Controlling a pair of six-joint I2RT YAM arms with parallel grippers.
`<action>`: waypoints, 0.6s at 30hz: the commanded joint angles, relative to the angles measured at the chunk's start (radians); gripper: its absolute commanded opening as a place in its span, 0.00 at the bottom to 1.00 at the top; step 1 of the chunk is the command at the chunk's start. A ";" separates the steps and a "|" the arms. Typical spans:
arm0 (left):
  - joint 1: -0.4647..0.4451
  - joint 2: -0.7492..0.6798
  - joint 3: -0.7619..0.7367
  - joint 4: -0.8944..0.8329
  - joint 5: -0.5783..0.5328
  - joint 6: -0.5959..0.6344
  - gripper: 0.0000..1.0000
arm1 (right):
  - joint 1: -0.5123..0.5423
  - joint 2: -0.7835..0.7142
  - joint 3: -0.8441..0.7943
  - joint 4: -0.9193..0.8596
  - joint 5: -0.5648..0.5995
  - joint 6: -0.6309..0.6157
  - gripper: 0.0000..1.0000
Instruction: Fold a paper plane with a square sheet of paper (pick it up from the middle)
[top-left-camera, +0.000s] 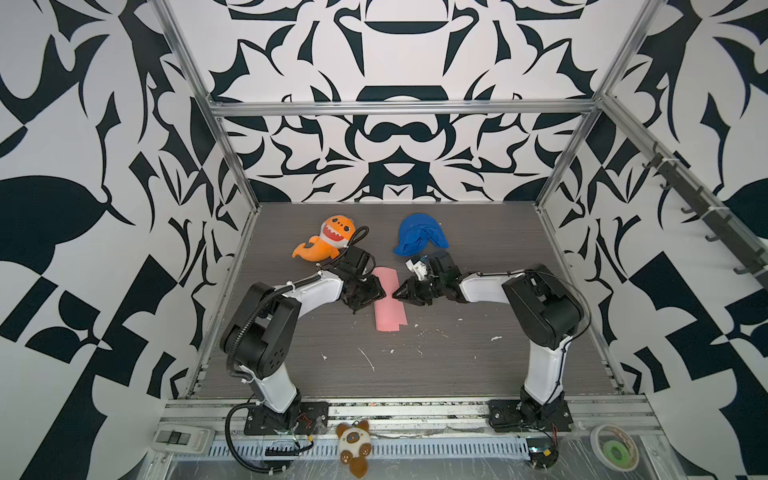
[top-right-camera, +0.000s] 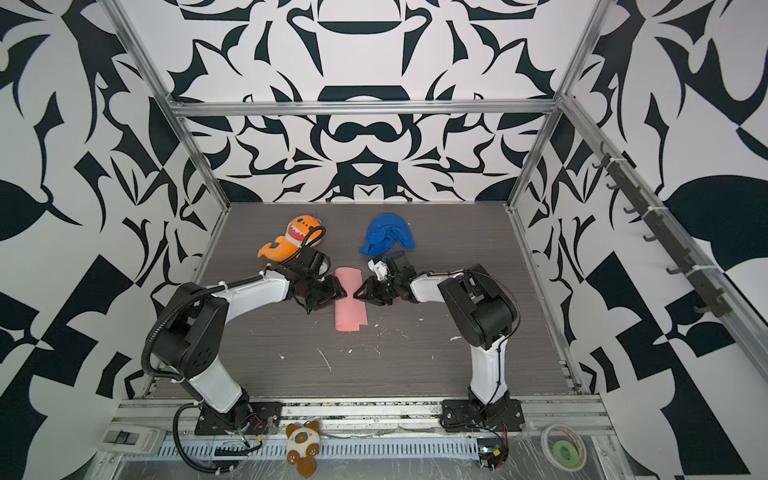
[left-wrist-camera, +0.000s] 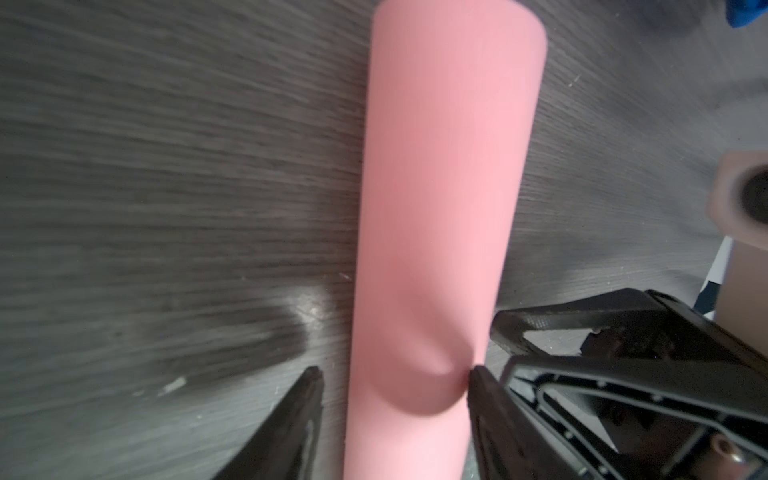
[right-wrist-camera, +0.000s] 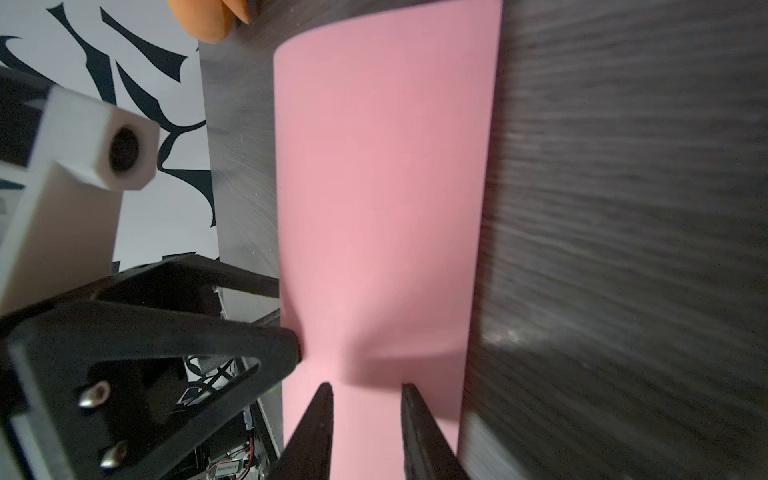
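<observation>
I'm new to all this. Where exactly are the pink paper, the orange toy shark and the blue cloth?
pink paper (top-left-camera: 389, 318): in a top view, on its near half.
orange toy shark (top-left-camera: 322, 250): in a top view, on its body.
blue cloth (top-left-camera: 417, 232): in a top view, on the lump's middle.

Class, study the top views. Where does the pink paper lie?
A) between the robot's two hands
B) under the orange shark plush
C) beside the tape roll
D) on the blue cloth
A: the pink paper lies on the table between the left hand and the right hand.
</observation>
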 joint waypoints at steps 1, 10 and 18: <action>0.009 0.019 0.038 -0.046 -0.019 0.018 0.53 | 0.014 0.001 0.029 0.036 -0.022 0.017 0.32; 0.009 0.057 0.057 -0.101 -0.039 0.081 0.36 | 0.003 -0.050 0.025 0.032 0.003 0.021 0.31; 0.009 0.074 0.057 -0.114 -0.047 0.117 0.33 | -0.022 -0.128 -0.036 0.022 0.127 0.013 0.31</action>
